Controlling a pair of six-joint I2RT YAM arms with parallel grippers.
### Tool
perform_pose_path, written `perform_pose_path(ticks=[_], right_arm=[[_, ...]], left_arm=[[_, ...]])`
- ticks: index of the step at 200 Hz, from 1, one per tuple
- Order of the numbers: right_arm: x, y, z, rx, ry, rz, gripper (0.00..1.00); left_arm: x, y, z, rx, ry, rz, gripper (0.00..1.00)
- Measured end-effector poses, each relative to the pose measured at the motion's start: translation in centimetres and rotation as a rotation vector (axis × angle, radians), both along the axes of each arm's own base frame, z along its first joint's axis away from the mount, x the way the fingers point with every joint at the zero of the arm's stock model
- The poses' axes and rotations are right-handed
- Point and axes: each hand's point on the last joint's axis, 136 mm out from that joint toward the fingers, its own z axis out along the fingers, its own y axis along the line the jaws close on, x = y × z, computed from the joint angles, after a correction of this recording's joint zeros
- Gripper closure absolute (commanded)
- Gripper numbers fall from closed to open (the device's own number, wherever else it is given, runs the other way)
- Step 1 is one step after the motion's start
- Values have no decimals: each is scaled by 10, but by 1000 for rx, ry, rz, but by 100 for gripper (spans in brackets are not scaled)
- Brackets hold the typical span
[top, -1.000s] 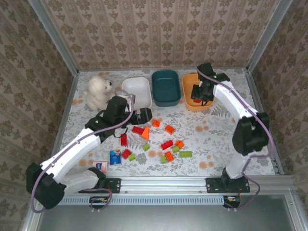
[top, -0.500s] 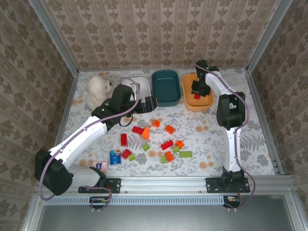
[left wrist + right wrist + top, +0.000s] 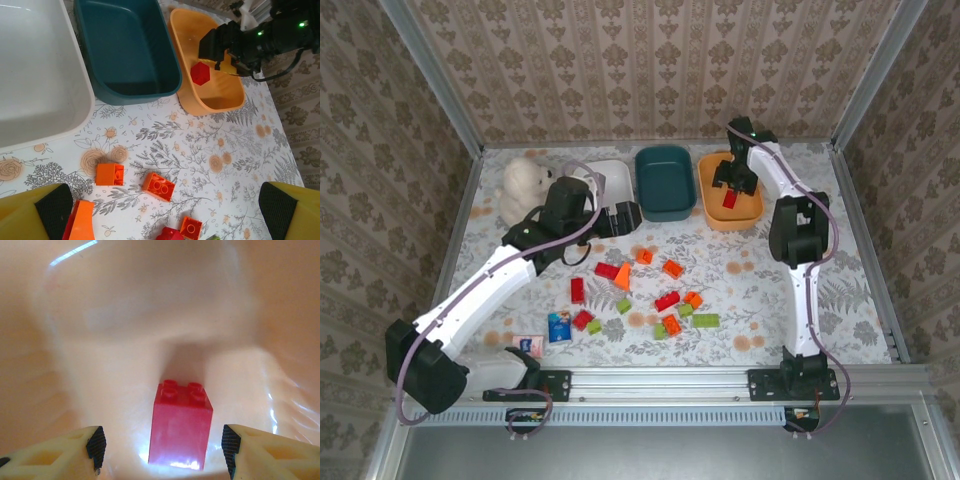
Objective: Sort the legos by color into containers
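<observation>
Releasing small red plastic brick into rounded orange plastic tub, right gripper jaws newly parted (left gripper agape, empty); one sorted.

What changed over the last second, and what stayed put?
The right hand opened inside the orange tub and let go of the red lego, which now lies in the tub, free of the hand. Its arm folded more upright. The left hand, open throughout, moved a little toward the white tub. The teddy bear and loose legos stayed put.
</observation>
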Motion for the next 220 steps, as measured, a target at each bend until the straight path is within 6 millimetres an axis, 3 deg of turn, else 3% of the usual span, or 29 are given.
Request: perform_pose_path(ticks=[17, 45, 65, 82, 95, 114, 148, 182, 220], right_arm=[[-2, 4, 38, 8, -70, 10, 34], [-33, 25, 133, 38, -267, 61, 34], [-81, 60, 199, 91, -433, 156, 32], [-135, 95, 222, 207, -522, 271, 26], [-176, 113, 218, 311, -538, 351, 17], [-226, 125, 190, 432, -501, 421, 9], [-288, 131, 138, 552, -381, 462, 5], [-307, 128, 137, 600, -382, 451, 4], [-302, 130, 137, 608, -380, 437, 5]], left_arm=[[-3, 2, -1, 7, 9, 0, 2], [-11, 8, -5, 27, 24, -4, 7], [-17, 15, -13, 65, 40, -9, 12], [-22, 21, -27, 112, 70, -12, 18], [-25, 25, -41, 158, 108, -14, 23], [-28, 26, -68, 233, 175, -26, 29], [-37, 21, -126, 371, 324, -67, 36], [-52, 26, -175, 512, 458, -91, 37], [-58, 31, -190, 567, 506, -93, 38]])
